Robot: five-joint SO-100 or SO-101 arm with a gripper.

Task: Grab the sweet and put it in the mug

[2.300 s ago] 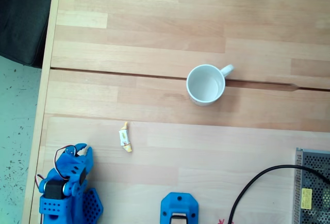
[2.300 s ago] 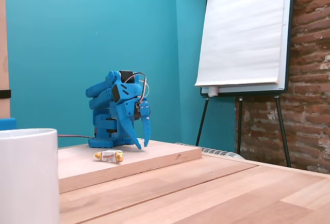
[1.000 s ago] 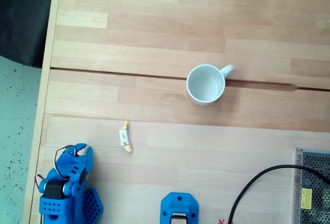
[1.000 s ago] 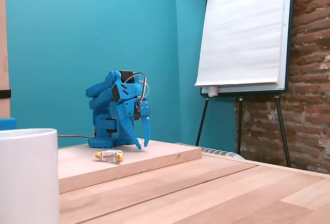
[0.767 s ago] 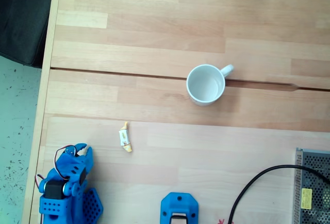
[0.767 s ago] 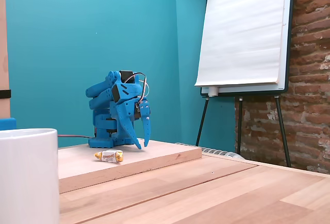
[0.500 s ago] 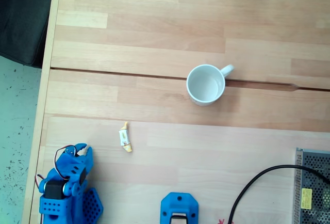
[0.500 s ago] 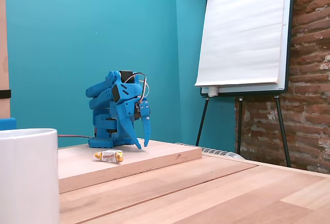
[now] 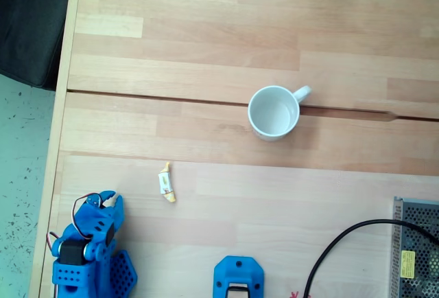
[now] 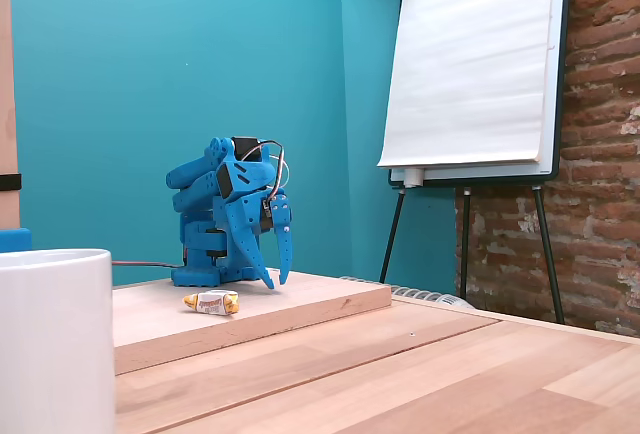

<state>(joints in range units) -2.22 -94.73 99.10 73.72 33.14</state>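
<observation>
My hand (image 10: pixel 277 279), folded at lower left, hangs empty with fingers slightly parted. The sweet (image 9: pixel 165 182) lies nearby on the desk (image 9: pixel 206 44); the mug (image 9: pixel 274 112) sits mid-frame. So tiny, it could slip my pinch.

The mug (image 10: pixel 50 339) runs off the left and bottom edges in a fixed view, its handle and inside hidden

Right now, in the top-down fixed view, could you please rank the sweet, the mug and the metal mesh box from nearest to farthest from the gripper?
1. Sweet, just upper right of the gripper.
2. Mug, mid-table, farther up and right.
3. Metal mesh box, at the right edge.
</observation>
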